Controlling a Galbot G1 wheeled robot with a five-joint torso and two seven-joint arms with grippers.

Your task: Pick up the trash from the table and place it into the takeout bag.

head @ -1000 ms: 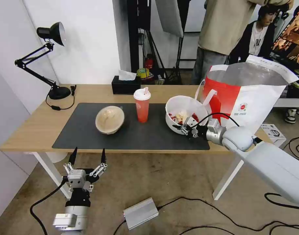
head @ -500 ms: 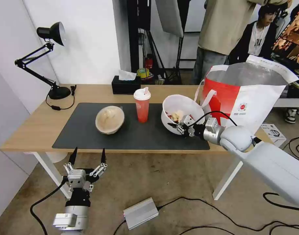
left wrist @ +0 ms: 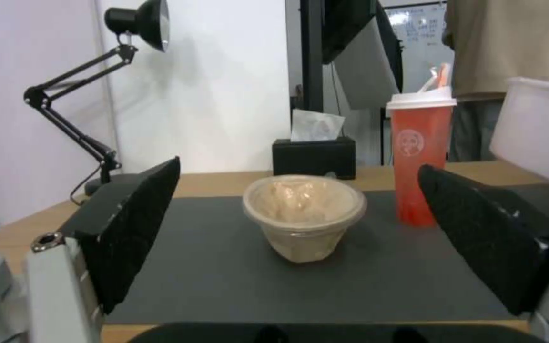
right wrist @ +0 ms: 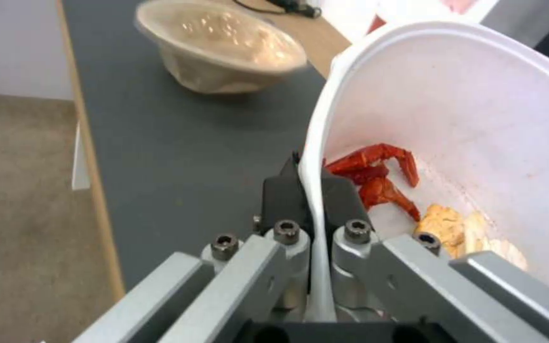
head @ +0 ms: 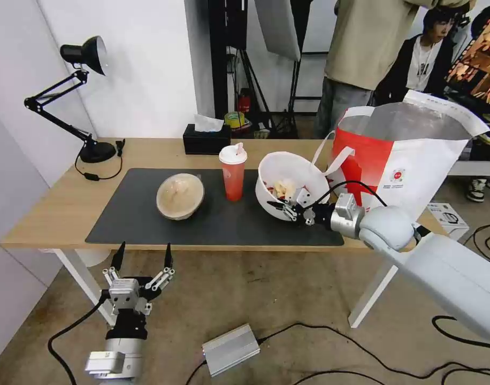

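Observation:
My right gripper [head: 285, 207] is shut on the near rim of the white bowl [head: 289, 181], which hangs tilted above the dark mat [head: 218, 224] with red and yellow food scraps [right wrist: 382, 183] inside. In the right wrist view its fingers [right wrist: 287, 197] pinch the bowl's wall [right wrist: 452, 109]. The red drink cup [head: 232, 174] stands at the mat's middle and the tan bowl [head: 180, 195] to its left. The takeout bag [head: 411, 160] stands open at the table's right end. My left gripper [head: 142, 255] hangs open below the table's front edge, facing the tan bowl [left wrist: 304, 214] and the cup [left wrist: 422, 157].
A black tissue box [head: 206, 140] sits at the back of the light-wood table [head: 52, 214], a black desk lamp [head: 87, 96] at its far left. Cables and a silver box [head: 230, 348] lie on the floor. People stand behind the bag.
My right gripper has lifted the white bowl off the mat and carried it up and to the left, tilting it more. The left arm has stayed put.

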